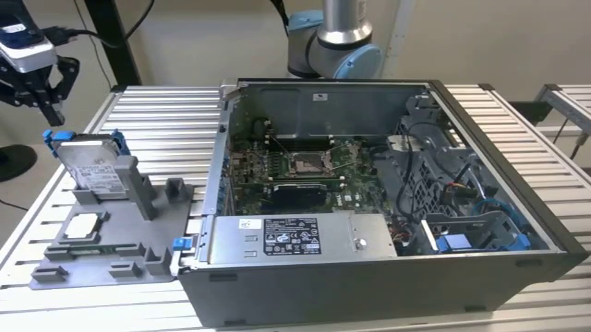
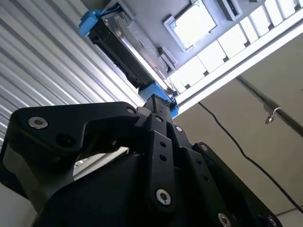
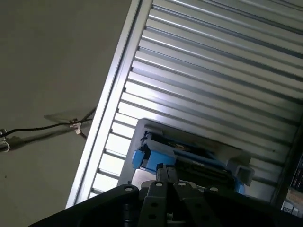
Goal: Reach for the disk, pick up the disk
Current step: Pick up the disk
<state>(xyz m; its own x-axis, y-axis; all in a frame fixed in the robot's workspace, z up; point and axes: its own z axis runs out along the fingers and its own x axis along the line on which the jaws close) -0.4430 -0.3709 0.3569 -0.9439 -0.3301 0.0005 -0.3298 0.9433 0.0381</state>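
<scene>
The disk [image 1: 93,164] stands untouched near my gripper [image 1: 49,114], jaws seemingly pressed together. I'm mid-reach, and a grasp calls for spreading them first.

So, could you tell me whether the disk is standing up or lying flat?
Standing on edge, tilted back: the disk sits in a slot of the grey holder, not flat.

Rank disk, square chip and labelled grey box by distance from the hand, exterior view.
1. Disk, upright in the grey stand, just below the hand.
2. Square chip, lying flat, lower on that stand.
3. Labelled grey box, inside the computer case, toward the exterior view's right.
</scene>
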